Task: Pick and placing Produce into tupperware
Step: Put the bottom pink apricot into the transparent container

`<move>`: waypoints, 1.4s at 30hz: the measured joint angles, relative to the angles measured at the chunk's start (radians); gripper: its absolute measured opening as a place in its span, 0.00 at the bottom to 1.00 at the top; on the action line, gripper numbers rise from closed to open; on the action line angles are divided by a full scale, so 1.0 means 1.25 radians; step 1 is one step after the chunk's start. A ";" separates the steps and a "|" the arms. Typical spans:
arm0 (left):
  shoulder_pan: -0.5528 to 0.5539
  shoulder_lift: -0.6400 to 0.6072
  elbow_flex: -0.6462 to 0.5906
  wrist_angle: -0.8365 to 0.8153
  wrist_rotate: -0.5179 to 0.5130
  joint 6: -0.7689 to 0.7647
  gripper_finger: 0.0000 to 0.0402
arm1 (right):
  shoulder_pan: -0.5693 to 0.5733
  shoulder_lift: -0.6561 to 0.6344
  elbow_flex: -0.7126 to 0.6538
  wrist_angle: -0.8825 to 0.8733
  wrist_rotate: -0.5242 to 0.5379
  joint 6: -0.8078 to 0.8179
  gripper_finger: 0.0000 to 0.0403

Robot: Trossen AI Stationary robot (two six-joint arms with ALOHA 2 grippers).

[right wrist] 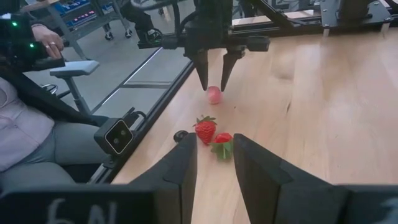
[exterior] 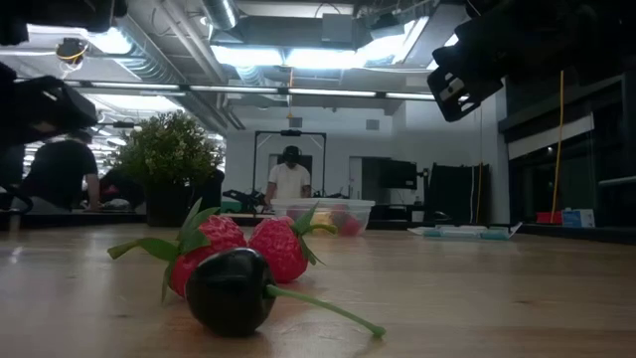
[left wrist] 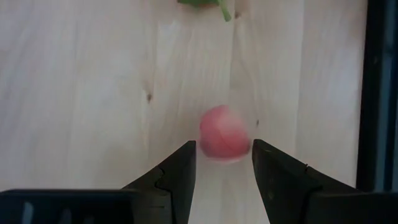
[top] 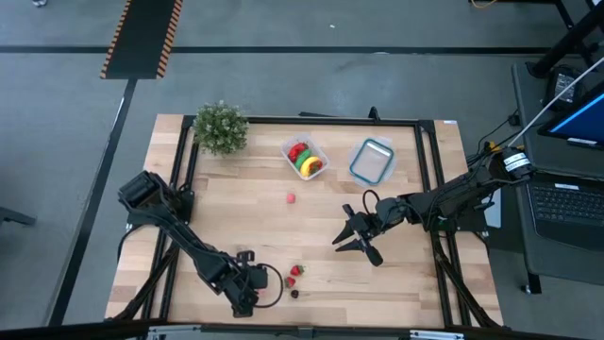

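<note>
My left gripper (left wrist: 224,152) is open near the table's near edge and points down. A small pink ball (left wrist: 224,132) lies on the wood just off its fingertips; the right wrist view shows that ball (right wrist: 213,94) below the tips. Two red strawberries (top: 297,272) and a dark cherry (top: 293,293) lie just right of it. Another pink piece (top: 291,198) lies mid-table. The clear tupperware (top: 304,158) at the far side holds red, yellow and green produce. My right gripper (top: 351,244) is open, right of centre, touching nothing.
A bushy potted plant (top: 220,127) stands at the far left corner. A clear lid with a blue rim (top: 371,161) sits right of the tupperware. A black frame (top: 302,120) edges the table. People show in the room beyond.
</note>
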 joint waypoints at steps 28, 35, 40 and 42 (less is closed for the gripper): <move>0.003 0.035 0.000 0.013 -0.019 -0.012 0.16 | 0.000 0.000 0.000 0.002 0.000 0.020 0.26; 0.003 0.035 0.000 0.011 -0.019 0.016 0.13 | 0.000 0.000 0.000 0.002 0.000 0.020 0.26; 0.003 0.034 0.002 -0.001 -0.020 0.072 0.12 | 0.000 0.000 0.000 0.002 0.000 0.020 0.26; 0.003 0.024 0.002 -0.036 -0.020 0.078 0.11 | 0.000 0.000 0.000 0.002 0.000 0.019 0.26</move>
